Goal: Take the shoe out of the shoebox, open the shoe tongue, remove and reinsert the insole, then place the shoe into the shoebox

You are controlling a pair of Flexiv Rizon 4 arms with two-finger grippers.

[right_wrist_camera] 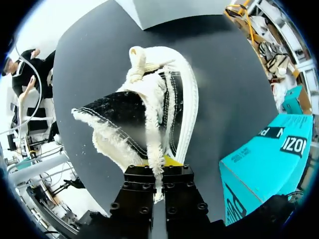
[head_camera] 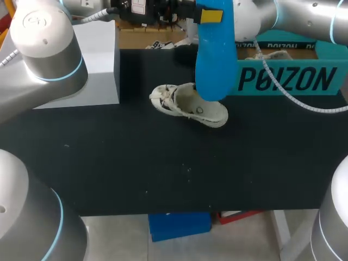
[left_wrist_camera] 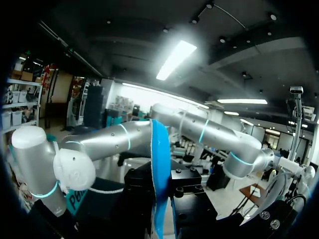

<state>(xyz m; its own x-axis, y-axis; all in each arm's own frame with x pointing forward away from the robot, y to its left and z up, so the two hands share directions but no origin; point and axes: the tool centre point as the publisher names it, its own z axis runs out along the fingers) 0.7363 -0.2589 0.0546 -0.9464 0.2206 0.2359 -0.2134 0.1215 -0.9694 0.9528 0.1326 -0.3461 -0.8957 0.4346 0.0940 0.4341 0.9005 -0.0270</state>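
shoe (head_camera: 185, 106) out on tabletop (head_camera: 163, 168), near shoebox (head_camera: 288, 80). right jaws clamped on its fleecy rim, likely steadying it. left jaws clamped on insole (head_camera: 215, 54), hung upright over shoe mouth; reinsertion looks next.

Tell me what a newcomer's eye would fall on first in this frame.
The blue insole stands out first: the left gripper holds it upright over the middle of the table, its lower end above the white shoe. Next comes the teal shoebox at the far right of the black table. In the right wrist view, the right gripper pinches the shoe's fleecy edge.
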